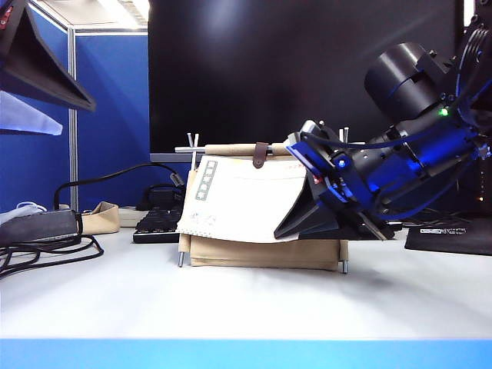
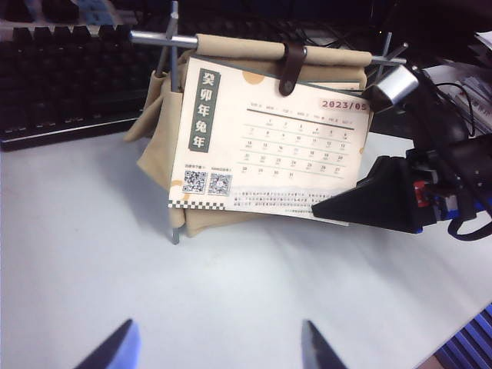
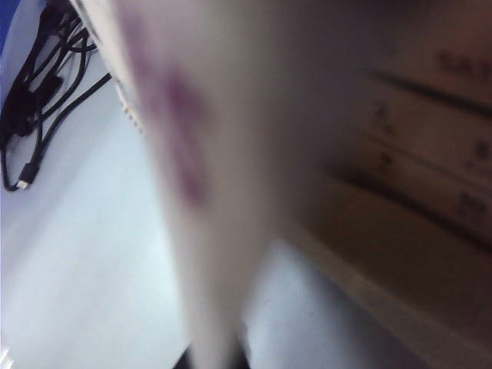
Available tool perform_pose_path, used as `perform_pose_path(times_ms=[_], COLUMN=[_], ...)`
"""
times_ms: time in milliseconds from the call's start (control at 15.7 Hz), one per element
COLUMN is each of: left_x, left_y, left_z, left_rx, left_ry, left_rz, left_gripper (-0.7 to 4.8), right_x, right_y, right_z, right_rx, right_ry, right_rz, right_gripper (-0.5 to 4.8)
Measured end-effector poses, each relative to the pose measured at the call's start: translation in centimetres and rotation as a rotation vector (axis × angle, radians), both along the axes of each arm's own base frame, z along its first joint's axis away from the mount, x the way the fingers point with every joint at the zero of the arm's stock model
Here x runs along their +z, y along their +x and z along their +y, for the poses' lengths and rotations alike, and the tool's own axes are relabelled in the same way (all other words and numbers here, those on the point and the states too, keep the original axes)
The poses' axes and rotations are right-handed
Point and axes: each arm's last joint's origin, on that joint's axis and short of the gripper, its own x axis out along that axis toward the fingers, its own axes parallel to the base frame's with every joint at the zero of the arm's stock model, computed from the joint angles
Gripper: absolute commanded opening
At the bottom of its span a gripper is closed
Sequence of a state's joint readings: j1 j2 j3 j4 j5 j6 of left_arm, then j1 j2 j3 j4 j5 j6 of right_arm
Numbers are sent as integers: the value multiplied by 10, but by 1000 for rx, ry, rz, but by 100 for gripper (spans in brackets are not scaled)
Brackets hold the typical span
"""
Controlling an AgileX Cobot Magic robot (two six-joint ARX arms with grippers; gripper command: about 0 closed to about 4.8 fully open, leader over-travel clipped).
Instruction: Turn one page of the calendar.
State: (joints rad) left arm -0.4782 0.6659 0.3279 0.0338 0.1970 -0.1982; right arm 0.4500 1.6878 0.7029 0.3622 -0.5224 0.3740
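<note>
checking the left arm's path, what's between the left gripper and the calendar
Only bare white table: the left wrist view shows the open left gripper held back from the calendar, nothing between.

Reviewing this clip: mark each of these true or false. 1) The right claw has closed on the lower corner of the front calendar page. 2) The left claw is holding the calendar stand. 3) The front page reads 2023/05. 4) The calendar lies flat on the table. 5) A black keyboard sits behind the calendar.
1) True: the right claw pinches the page at its lower corner.
2) False: the left claw hangs open above the table, clear of the calendar.
3) True.
4) False: it stands upright in its beige pocket stand.
5) True: the keyboard is behind it.
</note>
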Motion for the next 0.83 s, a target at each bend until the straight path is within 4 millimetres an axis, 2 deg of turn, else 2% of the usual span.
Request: perform_pose_path(times_ms=[383,829], left_x=[0,-1], left_y=[0,0], left_z=[0,0], left_rx=[0,-5], left_ry=[2,18], left_rz=[3,-2], left_gripper=[279,279], right_x=[13,63], right_y=[0,-9], right_z=[3,2], right_rx=[72,137], right_ry=[142,292], right_rz=[7,-128], right_gripper=[-6,-6])
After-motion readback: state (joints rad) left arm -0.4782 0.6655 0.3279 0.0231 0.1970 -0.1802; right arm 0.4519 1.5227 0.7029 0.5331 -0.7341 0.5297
